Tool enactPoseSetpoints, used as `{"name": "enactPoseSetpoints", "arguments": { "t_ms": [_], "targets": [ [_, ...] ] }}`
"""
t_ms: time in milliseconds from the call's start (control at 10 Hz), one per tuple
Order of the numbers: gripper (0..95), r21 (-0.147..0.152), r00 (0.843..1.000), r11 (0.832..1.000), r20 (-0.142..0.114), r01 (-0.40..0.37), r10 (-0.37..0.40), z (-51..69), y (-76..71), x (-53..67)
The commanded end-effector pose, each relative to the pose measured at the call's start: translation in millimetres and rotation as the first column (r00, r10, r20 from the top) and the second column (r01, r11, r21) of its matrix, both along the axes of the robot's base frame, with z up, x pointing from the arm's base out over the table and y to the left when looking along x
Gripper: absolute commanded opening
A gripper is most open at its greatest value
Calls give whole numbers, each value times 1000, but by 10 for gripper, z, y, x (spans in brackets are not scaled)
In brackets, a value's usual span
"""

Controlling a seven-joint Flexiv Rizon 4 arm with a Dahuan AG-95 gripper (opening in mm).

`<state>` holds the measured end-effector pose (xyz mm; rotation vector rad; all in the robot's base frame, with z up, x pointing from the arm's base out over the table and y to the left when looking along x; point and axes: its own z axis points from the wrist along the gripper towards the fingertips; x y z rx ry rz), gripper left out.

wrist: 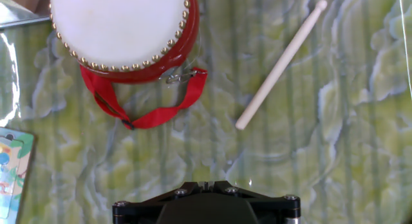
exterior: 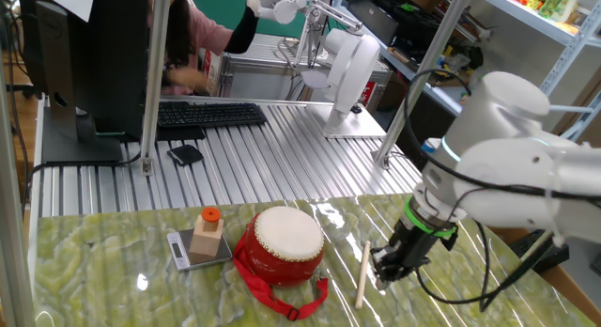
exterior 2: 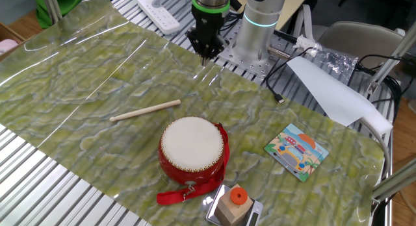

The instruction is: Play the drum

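Observation:
The drum (exterior: 286,242) has a red barrel, a cream skin and a red strap, and it stands upright on the green marbled mat. It also shows in the other fixed view (exterior 2: 192,148) and at the top left of the hand view (wrist: 122,31). A plain wooden drumstick (exterior: 362,273) lies flat on the mat beside it (exterior 2: 145,110) (wrist: 280,64). My gripper (exterior: 385,271) (exterior 2: 205,54) hovers above the mat beyond the stick, apart from stick and drum. In the hand view its fingertips meet with nothing between them (wrist: 206,183).
A wooden block (exterior 2: 233,205) with an orange cap (exterior: 208,235) sits on a small scale next to the drum. A picture card (exterior 2: 296,150) lies on the mat (wrist: 9,169). A keyboard (exterior: 207,114), a white robot base (exterior: 347,73) and a person are behind the mat.

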<state>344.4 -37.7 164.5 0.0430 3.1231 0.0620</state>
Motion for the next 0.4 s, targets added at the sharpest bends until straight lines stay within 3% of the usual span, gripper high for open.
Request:
{"name": "enactPoseSetpoints", "arguments": {
  "t_ms": [100,400],
  "targets": [
    [0,-6,1000,1000,-5,17,-17,-16,-2,35],
    [0,-11,998,999,-26,51,-51,-17,-3,35]
  ]
}}
